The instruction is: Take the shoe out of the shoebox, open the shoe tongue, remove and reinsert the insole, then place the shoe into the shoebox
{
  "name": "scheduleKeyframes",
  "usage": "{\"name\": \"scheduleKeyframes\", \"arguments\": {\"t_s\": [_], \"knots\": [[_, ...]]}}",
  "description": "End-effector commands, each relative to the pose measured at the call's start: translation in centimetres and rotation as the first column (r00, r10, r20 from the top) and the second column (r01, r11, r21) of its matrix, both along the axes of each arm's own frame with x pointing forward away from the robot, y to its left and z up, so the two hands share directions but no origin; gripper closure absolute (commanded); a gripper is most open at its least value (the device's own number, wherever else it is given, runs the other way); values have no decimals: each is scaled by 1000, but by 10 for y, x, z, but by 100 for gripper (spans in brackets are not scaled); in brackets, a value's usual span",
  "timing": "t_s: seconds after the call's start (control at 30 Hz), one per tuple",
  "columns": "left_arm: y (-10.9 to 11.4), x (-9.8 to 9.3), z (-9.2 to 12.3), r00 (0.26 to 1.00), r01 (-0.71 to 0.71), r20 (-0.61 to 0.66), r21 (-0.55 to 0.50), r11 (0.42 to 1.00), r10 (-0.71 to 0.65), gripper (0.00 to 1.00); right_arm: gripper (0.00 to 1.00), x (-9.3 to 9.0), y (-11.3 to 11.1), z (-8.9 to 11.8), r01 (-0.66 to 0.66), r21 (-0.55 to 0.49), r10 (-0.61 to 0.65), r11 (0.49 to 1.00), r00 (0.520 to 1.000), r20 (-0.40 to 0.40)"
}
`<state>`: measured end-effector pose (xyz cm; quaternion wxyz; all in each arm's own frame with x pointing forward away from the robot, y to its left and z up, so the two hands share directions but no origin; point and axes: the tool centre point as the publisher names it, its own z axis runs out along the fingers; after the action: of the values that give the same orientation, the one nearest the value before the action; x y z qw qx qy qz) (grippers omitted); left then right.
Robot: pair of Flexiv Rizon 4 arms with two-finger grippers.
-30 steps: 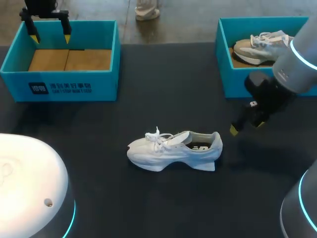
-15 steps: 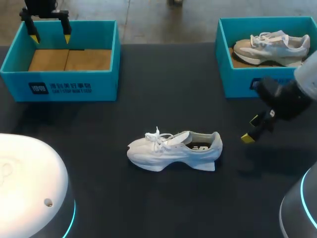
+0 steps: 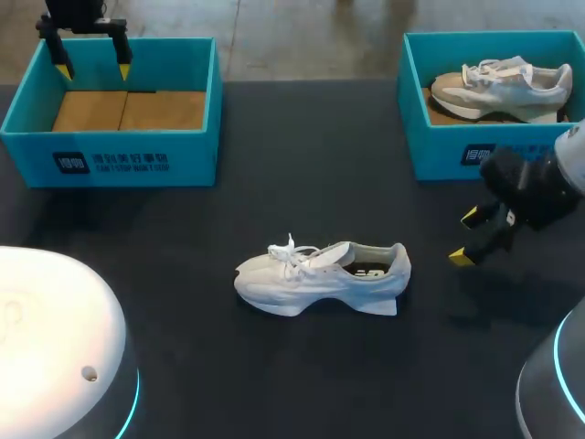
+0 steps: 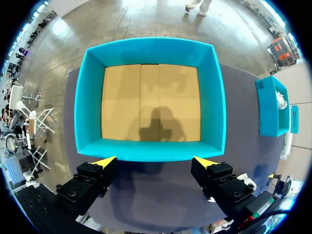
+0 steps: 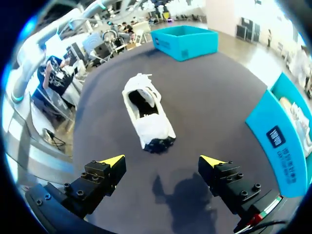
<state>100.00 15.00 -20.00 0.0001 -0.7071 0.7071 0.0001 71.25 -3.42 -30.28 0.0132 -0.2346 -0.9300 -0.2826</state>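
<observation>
The white shoe (image 3: pixel 322 277) lies on its sole on the dark table (image 3: pixel 302 174), out of any box. It sits ahead of the right gripper (image 3: pixel 466 238) with its heel turned toward the yellow tips and its toe pointing away. The right gripper hangs low over the table, near the heel but apart from it. Its fingers are spread wide and hold nothing, as the right wrist view shows.

By the look of things, only the first step is done. A dark insole (image 3: pixel 370 271) shows inside the shoe's opening and the laces sit bunched over the tongue. Whether the tongue has been opened cannot be told. Whether the insole has been out and back cannot be told either. The return to the box remains to be done.

Under the left gripper (image 3: pixel 92 69) stands the empty teal shoebox (image 3: pixel 110 160), its brown cardboard floor bare. The gripper hovers above the box with its fingers wide apart and empty. The white shoe is well apart from it.

Beside the right gripper stands a second teal shoebox (image 3: pixel 439 151) holding a grey-and-white shoe (image 3: pixel 503 87). The matte black table runs between the two boxes. The white shoe sits roughly midway, well away from either box wall, which should give both arms room to work around it.
</observation>
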Motion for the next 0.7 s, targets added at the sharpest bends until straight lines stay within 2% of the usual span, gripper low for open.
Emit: {"name": "scheduleKeyframes", "arguments": {"t_s": [0.03,0.3,0.6,0.7], "knots": [[0,0,0,1000,0,0,0,1000,0,0,0,-12,-8,-14,14,34,-15,999,999,40],[0,0,0,1000,0,0,0,1000,0,0,0,-14,-17,-21,-60,91,53,994,995,81],[0,0,0,1000,0,0,0,1000,0,0,0,-13,-16,-39,-149,118,128,982,977,171],[0,0,0,1000,0,0,0,1000,0,0,0,-10,-17,-46,-137,134,116,981,981,155]]}}
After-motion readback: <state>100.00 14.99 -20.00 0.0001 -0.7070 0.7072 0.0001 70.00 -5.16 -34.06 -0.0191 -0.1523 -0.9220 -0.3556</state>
